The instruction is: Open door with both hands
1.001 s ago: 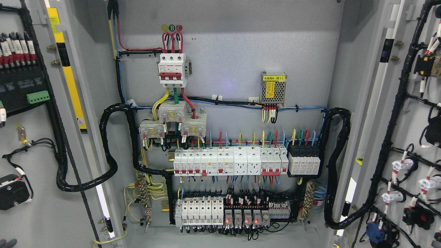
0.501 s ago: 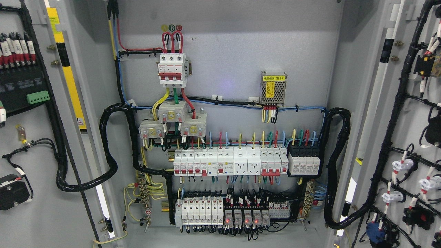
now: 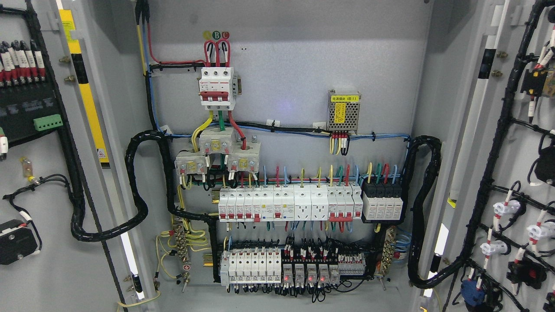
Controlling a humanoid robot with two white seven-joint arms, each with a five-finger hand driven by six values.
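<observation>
The grey electrical cabinet stands with both doors swung wide. The left door fills the picture's left edge, its inner face carrying black modules and cable looms. The right door fills the right edge, with black wiring and white plugs on its inner face. Between them the cabinet's back panel is fully exposed. Neither of my hands nor arms shows anywhere in the head view.
On the panel sit a red-and-white main breaker, a small power supply, a row of white breakers and a lower row of relays. Thick black conduits loop from the panel to each door.
A small grey shape at the lower left corner a second ago has dropped out of view. The doors and cabinet have not moved.
</observation>
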